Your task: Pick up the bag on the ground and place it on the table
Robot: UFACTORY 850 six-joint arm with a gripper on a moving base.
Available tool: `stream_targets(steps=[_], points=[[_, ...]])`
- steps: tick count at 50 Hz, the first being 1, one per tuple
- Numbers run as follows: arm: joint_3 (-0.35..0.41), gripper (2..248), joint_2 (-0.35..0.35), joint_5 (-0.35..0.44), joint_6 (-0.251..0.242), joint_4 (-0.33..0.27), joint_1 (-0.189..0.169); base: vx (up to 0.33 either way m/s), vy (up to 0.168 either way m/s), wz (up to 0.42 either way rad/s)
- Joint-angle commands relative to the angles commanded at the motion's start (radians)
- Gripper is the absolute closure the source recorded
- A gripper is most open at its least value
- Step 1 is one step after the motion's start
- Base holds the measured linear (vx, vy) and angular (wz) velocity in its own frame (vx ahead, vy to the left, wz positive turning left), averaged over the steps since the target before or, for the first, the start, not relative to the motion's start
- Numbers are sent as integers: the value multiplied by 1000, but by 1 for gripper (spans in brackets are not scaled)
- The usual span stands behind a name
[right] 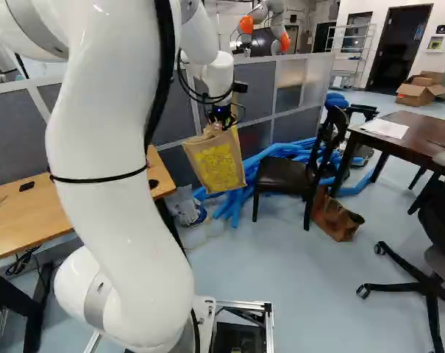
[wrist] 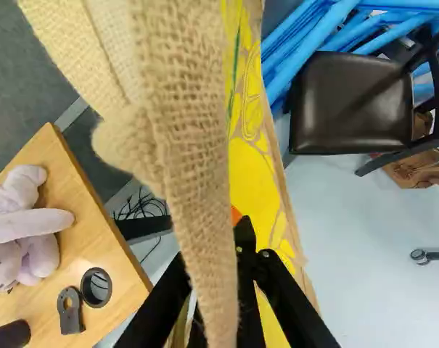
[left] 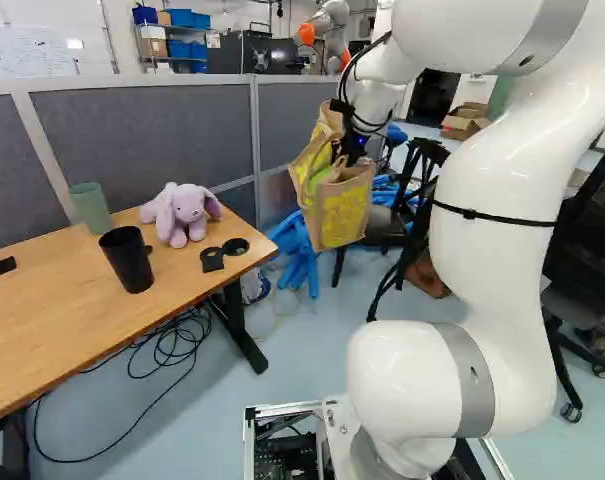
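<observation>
Bag (left: 344, 212) hangs beneath the gripper (wrist: 213, 264), its woven handle pinched between the fingers, and the table (left: 72, 300) lies off to the gripper's side. Best raise the bag's base above the tabletop, swing across slowly, and lower it clear of the plush toy (left: 184, 212) and black cup (left: 129, 262).

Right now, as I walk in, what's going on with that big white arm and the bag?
The white robot arm is holding a tan and yellow bag near its top with its end effector. The bag hangs in midair past the end of the light wooden table, not set down on it. A purple stuffed toy sits there.
</observation>
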Motion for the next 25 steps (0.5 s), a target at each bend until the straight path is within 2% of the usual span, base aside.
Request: stream_targets(steps=[25], points=[[-25,229,36,-75,0,0,-9,0,0,0]])
